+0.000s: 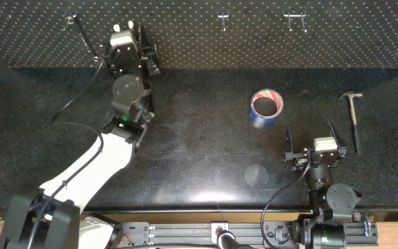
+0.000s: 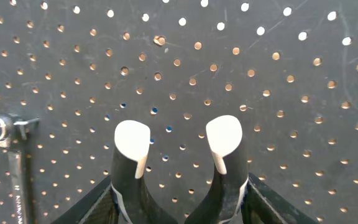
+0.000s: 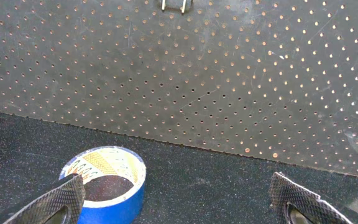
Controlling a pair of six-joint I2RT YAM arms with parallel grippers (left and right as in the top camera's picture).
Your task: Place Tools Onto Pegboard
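A metal wrench (image 1: 83,36) hangs from a hook at the pegboard's (image 1: 254,41) left end; in the left wrist view the wrench (image 2: 8,149) is off to one side of the fingers. My left gripper (image 1: 134,33) is up against the board just right of the wrench, closed on a tool with black-and-white handles. A blue-sided tape roll (image 1: 266,107) lies flat on the black table, and a hammer (image 1: 353,114) lies at the right. My right gripper (image 1: 311,136) stands open low over the table between them, with the tape roll (image 3: 104,180) ahead beside one finger (image 3: 58,202).
Two bare metal hooks (image 1: 223,19) (image 1: 296,21) stick out of the pegboard's upper middle and right; one hook (image 3: 176,5) is in the right wrist view. The pegboard meets the table along a straight edge at the back.
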